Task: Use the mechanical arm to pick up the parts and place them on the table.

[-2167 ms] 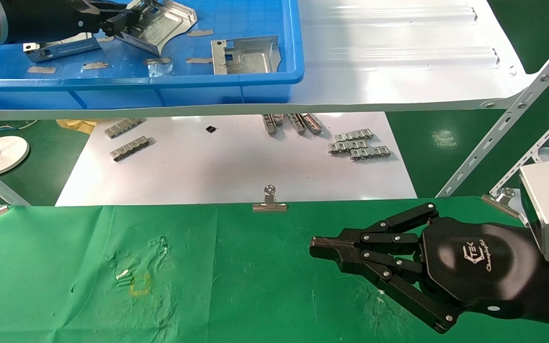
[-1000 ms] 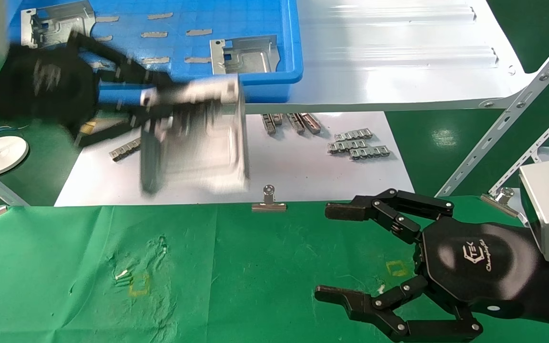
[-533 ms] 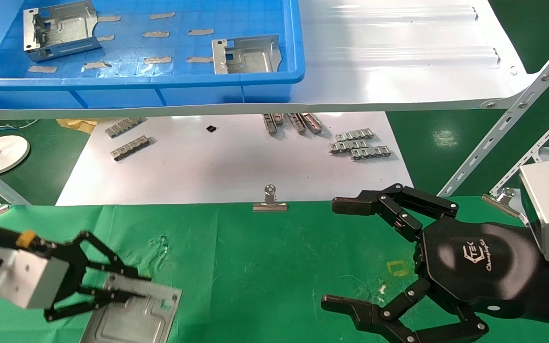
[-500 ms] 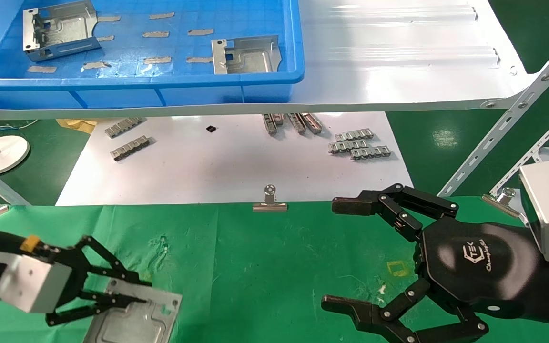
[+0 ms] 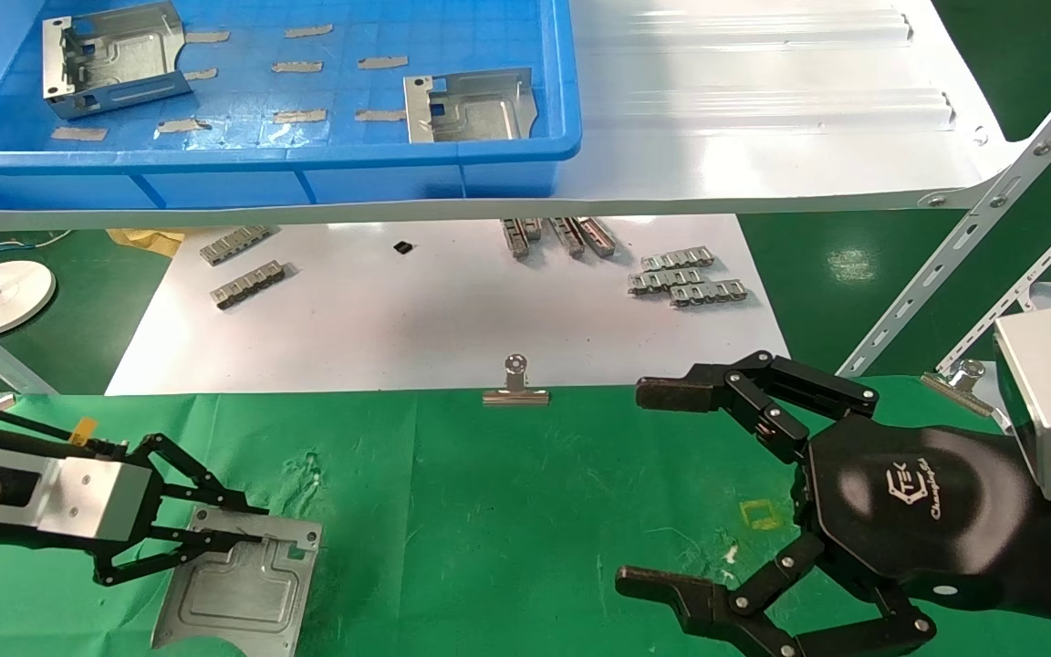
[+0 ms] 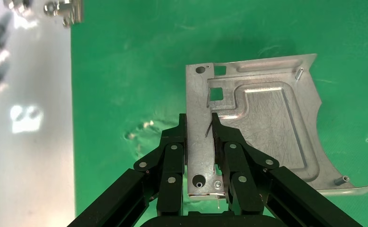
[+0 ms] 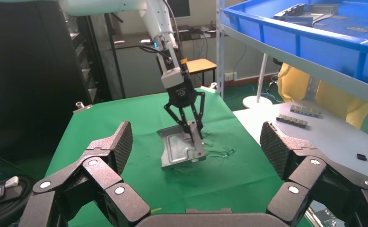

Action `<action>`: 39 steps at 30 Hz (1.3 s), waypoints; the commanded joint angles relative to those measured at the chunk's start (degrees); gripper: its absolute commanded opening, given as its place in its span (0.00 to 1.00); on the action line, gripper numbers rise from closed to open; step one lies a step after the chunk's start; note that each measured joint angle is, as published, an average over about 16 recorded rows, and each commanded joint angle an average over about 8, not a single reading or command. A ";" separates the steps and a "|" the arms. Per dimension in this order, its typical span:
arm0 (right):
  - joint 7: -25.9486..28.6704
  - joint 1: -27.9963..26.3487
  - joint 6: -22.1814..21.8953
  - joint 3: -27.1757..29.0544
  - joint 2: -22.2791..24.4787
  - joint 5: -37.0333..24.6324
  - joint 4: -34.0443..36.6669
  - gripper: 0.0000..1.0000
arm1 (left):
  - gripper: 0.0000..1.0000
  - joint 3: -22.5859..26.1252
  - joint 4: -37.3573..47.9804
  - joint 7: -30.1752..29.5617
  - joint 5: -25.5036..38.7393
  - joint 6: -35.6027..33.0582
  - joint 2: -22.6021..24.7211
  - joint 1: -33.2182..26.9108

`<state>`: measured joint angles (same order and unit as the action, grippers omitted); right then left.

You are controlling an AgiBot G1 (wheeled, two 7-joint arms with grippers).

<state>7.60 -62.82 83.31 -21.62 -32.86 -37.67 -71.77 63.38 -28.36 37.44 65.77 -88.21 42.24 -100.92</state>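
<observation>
My left gripper is shut on the folded edge of one of the parts, a shiny silver bracket, low over the left front of the green table. The left wrist view shows both fingers clamping the part's flange, the plate spreading over the cloth. From the right wrist view the part hangs tilted under the left gripper, its lower edge at or just above the cloth. Two more parts lie in the blue bin. My right gripper rests open and empty at the front right.
The bin stands on a glossy white shelf with slanted perforated struts on the right. Below it a white sheet carries grey segmented strips. A binder clip pins the cloth's far edge. A yellow square mark lies near the right gripper.
My left gripper carried the part out of the bin, swung down to the table's left front, and has just sunk a little lower. The right gripper opened earlier and has since held still.
</observation>
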 commanded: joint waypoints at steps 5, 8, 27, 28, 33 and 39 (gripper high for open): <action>0.00 0.00 0.00 0.00 0.00 0.00 0.00 1.00 | 1.00 0.03 3.91 0.27 -0.12 0.68 1.38 -0.12; 0.00 0.00 0.00 0.00 0.00 0.00 0.00 1.00 | 1.00 -0.15 5.30 0.54 -0.59 0.56 1.92 0.01; 0.00 0.00 -0.01 -0.01 0.00 0.01 0.00 1.00 | 1.00 -4.05 2.28 -13.43 -22.57 -3.60 -2.62 7.47; 0.00 0.00 -0.01 0.00 0.00 0.01 0.00 1.00 | 1.00 -4.16 1.37 -14.47 -24.41 -3.60 -3.33 8.68; -0.01 0.01 -0.02 0.00 0.01 0.02 0.01 1.00 | 1.00 -4.20 -1.12 -16.29 -28.71 -3.55 -5.28 12.10; -0.01 0.01 -0.02 0.00 0.01 0.02 0.01 1.00 | 1.00 -4.12 -1.09 -16.02 -28.39 -3.45 -5.13 11.85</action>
<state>7.59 -62.81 83.29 -21.62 -32.85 -37.65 -71.76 59.04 -29.70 21.20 37.28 -91.65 37.02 -88.83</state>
